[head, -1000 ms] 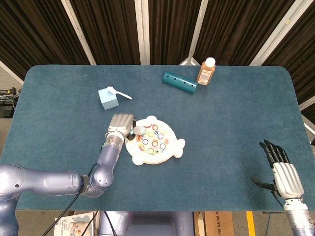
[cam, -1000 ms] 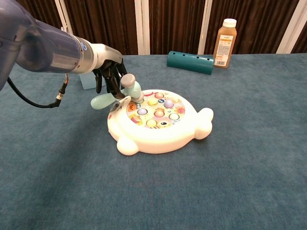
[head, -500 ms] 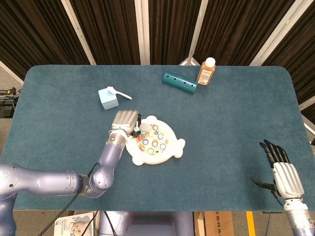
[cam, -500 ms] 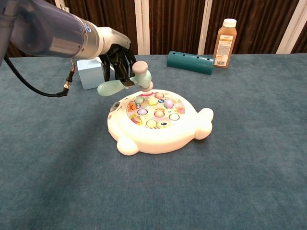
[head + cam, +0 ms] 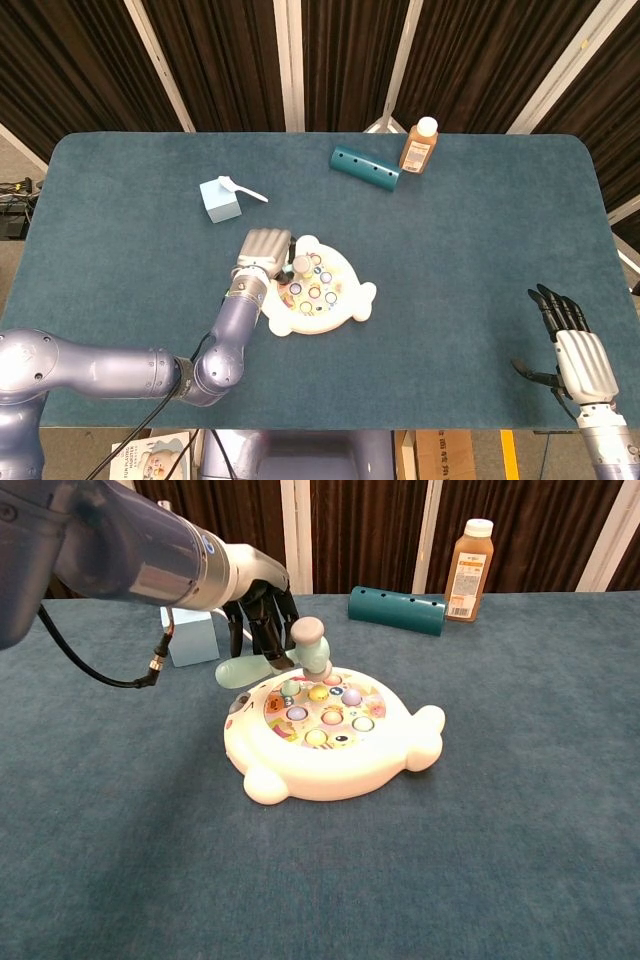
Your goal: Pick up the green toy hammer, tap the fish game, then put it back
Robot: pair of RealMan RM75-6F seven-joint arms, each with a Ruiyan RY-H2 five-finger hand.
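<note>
My left hand [image 5: 262, 608] [image 5: 264, 250] grips the pale green toy hammer [image 5: 290, 654] by its handle, just above the left rear part of the fish game [image 5: 330, 742] [image 5: 318, 286]. The hammer's head [image 5: 312, 643] hangs a little above the coloured buttons near the back left. The fish game is a white fish-shaped toy at the table's middle. My right hand [image 5: 580, 356] rests open at the table's front right corner, holding nothing, seen only in the head view.
A light blue box [image 5: 220, 199] with a white spoon [image 5: 241, 188] on it stands behind and left of the game. A teal cylinder [image 5: 396, 610] and an orange bottle [image 5: 470, 570] stand at the back.
My left hand has carried the hammer rightward and slightly up, from the game's left edge to over its rear buttons. The right hand has not moved.
</note>
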